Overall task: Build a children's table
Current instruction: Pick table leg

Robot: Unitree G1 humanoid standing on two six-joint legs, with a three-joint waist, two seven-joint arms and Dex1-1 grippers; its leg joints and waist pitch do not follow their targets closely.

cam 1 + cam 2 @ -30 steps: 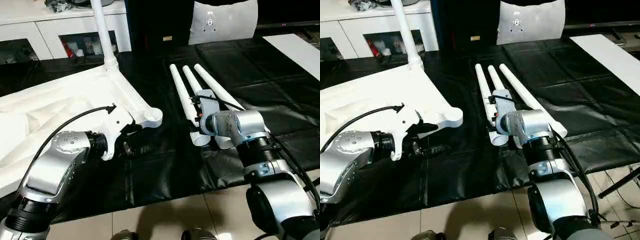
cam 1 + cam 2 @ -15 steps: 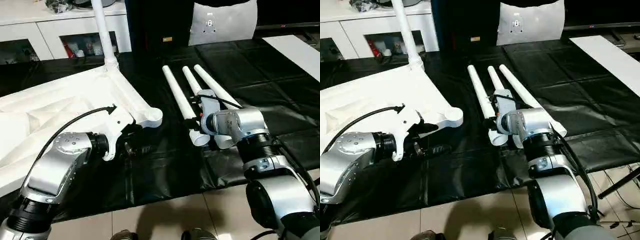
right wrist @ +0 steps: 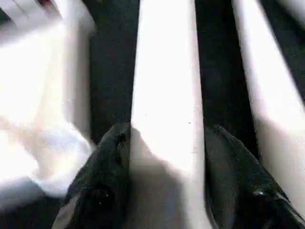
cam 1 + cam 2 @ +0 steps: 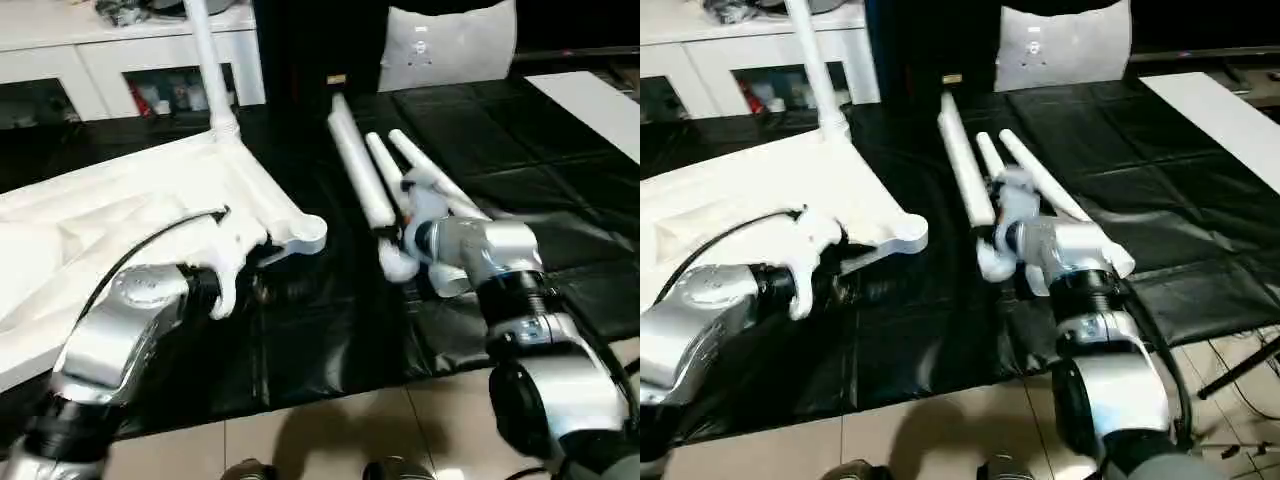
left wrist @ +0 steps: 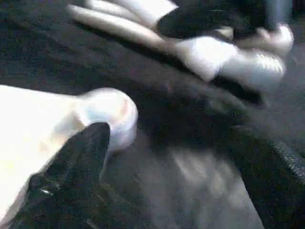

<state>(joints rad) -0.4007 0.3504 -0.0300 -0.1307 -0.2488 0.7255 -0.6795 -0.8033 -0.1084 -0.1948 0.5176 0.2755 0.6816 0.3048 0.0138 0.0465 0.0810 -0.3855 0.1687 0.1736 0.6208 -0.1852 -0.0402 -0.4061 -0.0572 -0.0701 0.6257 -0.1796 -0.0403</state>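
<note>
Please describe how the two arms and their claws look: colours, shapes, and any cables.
Both arms are made of rounded silver metal segments joined by black ribbed rings. The left arm carries a white wrist housing with a thin black cable arching over it. The right arm also has black cables beside it. Each claw has two black fingers, thick and rounded; the left claw shows the same black finish.

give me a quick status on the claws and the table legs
Right claw shut on one leg, far end lifted. Left claw open by tabletop's corner socket. Two legs on mat. Nothing in the way.
</note>
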